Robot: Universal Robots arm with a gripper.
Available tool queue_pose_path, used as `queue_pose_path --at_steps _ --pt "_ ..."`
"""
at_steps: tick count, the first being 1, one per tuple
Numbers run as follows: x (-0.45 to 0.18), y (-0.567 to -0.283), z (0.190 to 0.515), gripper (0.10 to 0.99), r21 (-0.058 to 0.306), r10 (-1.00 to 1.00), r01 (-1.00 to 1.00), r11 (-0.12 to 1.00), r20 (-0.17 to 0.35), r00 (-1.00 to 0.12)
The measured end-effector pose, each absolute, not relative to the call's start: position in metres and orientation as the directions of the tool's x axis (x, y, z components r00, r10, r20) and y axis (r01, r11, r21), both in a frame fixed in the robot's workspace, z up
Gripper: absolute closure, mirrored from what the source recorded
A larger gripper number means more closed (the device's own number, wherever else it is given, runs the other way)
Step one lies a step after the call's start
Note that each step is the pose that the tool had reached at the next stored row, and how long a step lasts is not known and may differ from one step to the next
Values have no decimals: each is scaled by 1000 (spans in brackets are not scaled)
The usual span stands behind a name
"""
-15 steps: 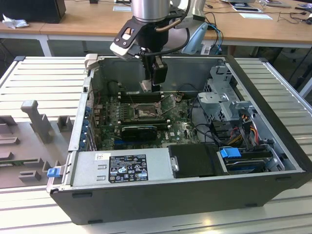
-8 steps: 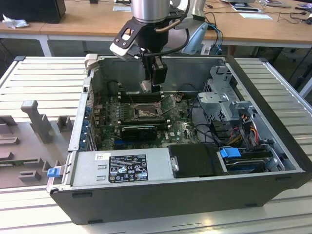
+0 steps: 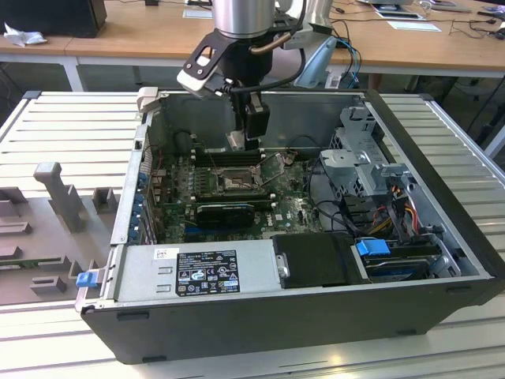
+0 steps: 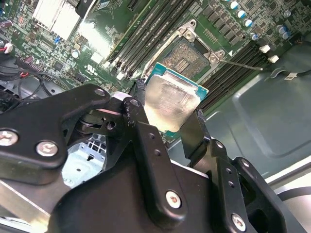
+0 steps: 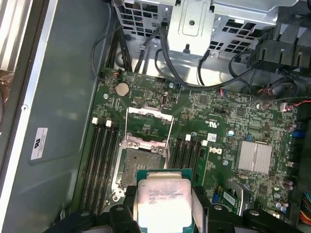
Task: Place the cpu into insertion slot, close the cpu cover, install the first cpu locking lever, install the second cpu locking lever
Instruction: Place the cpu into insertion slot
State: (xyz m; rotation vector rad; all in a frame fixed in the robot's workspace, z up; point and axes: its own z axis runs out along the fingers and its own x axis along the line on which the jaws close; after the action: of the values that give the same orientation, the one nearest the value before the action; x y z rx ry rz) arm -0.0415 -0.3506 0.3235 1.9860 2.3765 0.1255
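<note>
Holding the cpu (image 4: 172,99) by two opposite edges, the black fingers (image 4: 144,130) are clamped tight on it, with the pale metal face turned up toward the wrist cameras. The chip hangs inside the open computer case (image 3: 316,320), above the green board (image 5: 228,111), and it's clear of the board in the exterior view. The insertion slot (image 5: 141,162) sits bare just past the chip in both wrist views, a silvery frame with a dull centre. The cpu cover (image 5: 148,121) is flipped open and lies back off the slot. Long black memory slots (image 5: 102,160) run along both sides of the socket. In the second wrist view a thin metal lever (image 4: 240,64) sticks out loose next to the slot. The case itself sits on a ribbed metal surface (image 3: 71,118).
</note>
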Motion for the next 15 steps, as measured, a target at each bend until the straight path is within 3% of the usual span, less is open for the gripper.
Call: queue_pose_path --at_steps 15 --pt "-42 -351 321 557 89 989 986 144 20 -146"
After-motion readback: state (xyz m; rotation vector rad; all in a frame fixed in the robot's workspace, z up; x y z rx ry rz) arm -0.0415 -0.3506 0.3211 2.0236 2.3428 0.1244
